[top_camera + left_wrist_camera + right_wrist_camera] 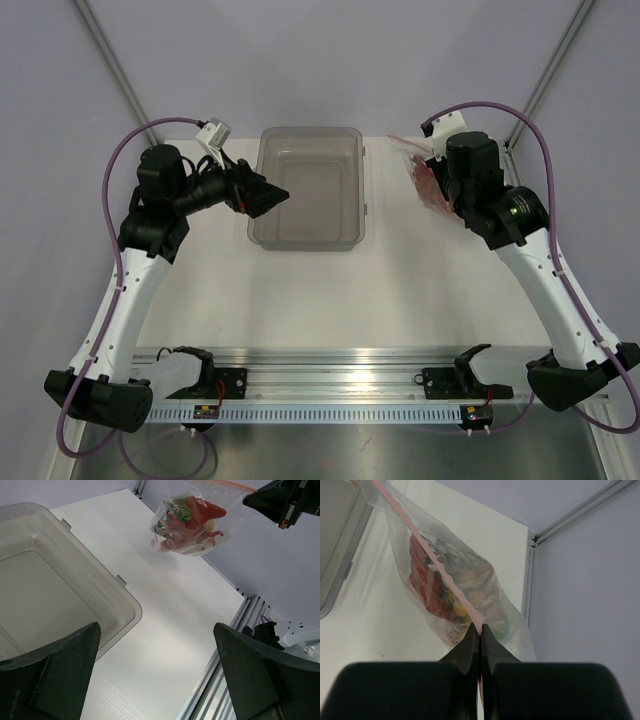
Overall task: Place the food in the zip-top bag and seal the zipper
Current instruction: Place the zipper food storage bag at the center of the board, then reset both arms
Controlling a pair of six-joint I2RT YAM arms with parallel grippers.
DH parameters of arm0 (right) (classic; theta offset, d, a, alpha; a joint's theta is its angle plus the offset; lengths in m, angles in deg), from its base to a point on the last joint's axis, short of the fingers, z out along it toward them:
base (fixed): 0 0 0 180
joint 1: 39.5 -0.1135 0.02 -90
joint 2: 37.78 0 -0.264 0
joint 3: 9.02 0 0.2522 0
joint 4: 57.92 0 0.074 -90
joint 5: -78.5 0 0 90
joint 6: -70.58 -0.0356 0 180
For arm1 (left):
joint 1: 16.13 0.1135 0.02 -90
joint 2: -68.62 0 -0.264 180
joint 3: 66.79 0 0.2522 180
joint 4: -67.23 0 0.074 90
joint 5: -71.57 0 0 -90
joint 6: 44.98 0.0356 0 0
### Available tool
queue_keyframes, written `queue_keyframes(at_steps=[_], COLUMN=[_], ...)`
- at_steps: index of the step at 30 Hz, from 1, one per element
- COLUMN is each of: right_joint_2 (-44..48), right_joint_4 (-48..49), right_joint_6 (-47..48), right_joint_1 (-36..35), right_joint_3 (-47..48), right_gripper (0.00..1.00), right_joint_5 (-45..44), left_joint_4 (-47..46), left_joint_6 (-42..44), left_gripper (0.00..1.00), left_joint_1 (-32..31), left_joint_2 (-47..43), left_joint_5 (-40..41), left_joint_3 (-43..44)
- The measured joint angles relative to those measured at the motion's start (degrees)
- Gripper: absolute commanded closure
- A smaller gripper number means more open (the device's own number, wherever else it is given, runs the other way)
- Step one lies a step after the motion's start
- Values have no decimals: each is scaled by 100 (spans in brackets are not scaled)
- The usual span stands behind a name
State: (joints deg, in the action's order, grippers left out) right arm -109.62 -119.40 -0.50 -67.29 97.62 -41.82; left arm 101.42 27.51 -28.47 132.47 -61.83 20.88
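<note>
The zip-top bag (445, 587) hangs from my right gripper (480, 630), which is shut on its pink-red zipper (435, 562) near one end. The food (192, 517) is inside the bag: the red lobster, green pieces and yellow balls show through the plastic. In the top view the bag (425, 180) is at the back right, partly hidden under my right gripper (447, 185). My left gripper (160, 675) is open and empty, held above the table beside the tray; in the top view it (270, 195) is at the tray's left rim.
A rigid clear grey tray (308, 235) stands at the back centre and holds nothing; its corner shows in the left wrist view (120, 605). A metal rail (330, 365) runs along the near edge. Enclosure walls and corner posts stand close behind the bag.
</note>
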Motion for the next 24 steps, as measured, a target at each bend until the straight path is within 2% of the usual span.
queue_keyframes(at_steps=[1,2,3,4,5,9,13,18,24], right_joint_2=[13,39,83,114,133,236,457,925,831], right_joint_4=[15,37,39,20,4,-225,-413,-555,-914], right_joint_6=[-39,-125,-225,-339,-474,-890,-1241,-1716,-2564], right_joint_1=[2,2,7,7,7,7,7,7,7], right_joint_3=[-63,-173,-330,-485,-614,-1176,-1246,-844,-487], right_gripper=[94,77,55,10,1,1,1,1,1], right_joint_5=[90,234,428,621,800,1692,2044,1694,879], left_joint_4=[37,72,92,101,107,208,267,273,367], left_joint_6=[-17,-35,-50,-63,-81,-181,-306,-380,-459], left_gripper=[1,1,1,1,1,1,1,1,1], left_joint_1=[0,0,0,0,0,0,0,0,0], left_joint_2=[0,-2,-2,-2,-2,-15,-83,-315,-713], left_joint_5=[9,15,26,39,50,170,354,660,1123], left_joint_3=[0,0,0,0,0,0,0,0,-4])
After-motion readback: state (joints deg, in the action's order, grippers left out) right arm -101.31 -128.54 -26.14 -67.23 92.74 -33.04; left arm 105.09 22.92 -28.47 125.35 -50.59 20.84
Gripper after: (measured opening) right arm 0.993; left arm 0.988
